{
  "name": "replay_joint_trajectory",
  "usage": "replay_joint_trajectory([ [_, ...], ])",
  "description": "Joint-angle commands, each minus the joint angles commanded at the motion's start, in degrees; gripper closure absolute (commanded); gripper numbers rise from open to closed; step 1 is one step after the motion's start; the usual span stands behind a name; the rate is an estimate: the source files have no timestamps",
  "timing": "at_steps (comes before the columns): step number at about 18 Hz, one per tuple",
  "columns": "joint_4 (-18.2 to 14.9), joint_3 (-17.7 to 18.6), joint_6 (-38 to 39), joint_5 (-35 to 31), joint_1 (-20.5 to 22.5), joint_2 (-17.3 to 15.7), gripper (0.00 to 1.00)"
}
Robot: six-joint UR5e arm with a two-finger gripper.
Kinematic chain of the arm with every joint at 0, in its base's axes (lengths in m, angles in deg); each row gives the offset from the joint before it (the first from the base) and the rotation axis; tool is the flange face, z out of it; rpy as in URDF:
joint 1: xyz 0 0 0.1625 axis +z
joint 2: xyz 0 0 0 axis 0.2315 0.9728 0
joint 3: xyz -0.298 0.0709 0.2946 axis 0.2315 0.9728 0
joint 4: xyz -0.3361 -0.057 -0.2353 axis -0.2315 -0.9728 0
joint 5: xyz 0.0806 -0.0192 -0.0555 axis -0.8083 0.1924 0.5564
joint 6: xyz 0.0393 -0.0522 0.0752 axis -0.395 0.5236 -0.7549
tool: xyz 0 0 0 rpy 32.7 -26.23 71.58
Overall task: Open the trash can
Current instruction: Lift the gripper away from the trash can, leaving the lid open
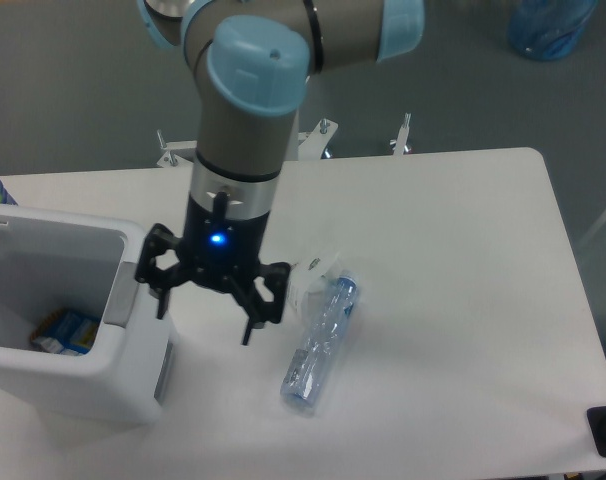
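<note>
Claw (205, 303) spread above white table (453, 260), grey floor (73, 90) beyond

The arm (248, 110) reaches down from the top of the view, its grey wrist with pale blue caps pointing downward at a tilt. The black gripper (208, 305) hangs below it with its two fingers spread wide apart, a small blue light glowing on its body.

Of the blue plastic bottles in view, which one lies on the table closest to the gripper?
The crushed clear bottle lying just right of the gripper; the other blue ones sit at the picture's edges.
</note>
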Motion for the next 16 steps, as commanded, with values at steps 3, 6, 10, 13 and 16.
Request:
replay_joint_trajectory([
  [3, 0.3, 0.6, -7.6, -5.9, 2.0, 1.8, 0.00],
  [6, 1.3, 0.2, -10.3, -7.3, 3.3, 5.3, 0.00],
  [10, 2.0, 0.2, -18.5, -8.3, 7.5, 9.3, 0.00],
  [13, 1.8, 0.6, -27.2, -10.7, 10.0, 10.3, 0.00],
  [16, 2.5, 2.0, -29.8, -12.1, 11.5, 10.5, 0.00],
])
